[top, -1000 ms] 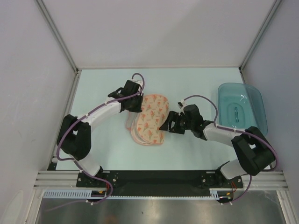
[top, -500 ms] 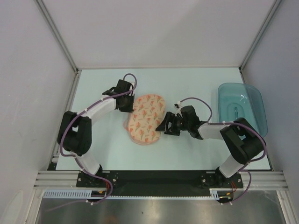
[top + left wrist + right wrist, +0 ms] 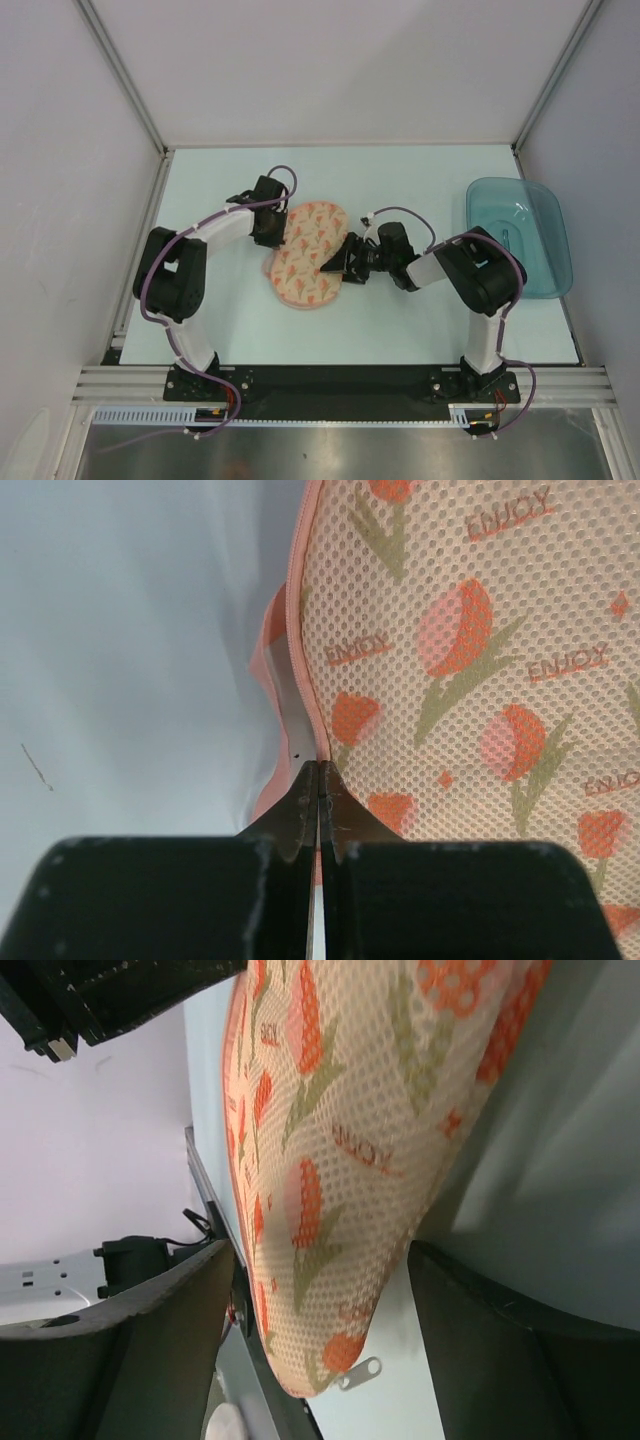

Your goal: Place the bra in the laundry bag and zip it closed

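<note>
The laundry bag point(image 3: 305, 255), peach-pink mesh with orange tulip print, lies folded shut in the middle of the table. My left gripper point(image 3: 274, 231) is at its left edge. In the left wrist view the left gripper point(image 3: 318, 768) is shut, its tips pinched on the pink zip edging of the bag point(image 3: 480, 680). My right gripper point(image 3: 333, 263) is at the bag's right edge. It stands open point(image 3: 320, 1260) with the bag's rounded end point(image 3: 340, 1110) between its fingers. A small metal zip pull point(image 3: 360, 1372) hangs at that end. The bra is hidden.
A translucent teal plastic tray point(image 3: 518, 235) stands at the right edge of the table, behind the right arm. Grey walls and metal rails close in the table on three sides.
The bag's raised upper lobe has come down flat onto the lower one. The right gripper has moved left up to the bag's end, its jaws narrowing a little. The left gripper stays shut.
</note>
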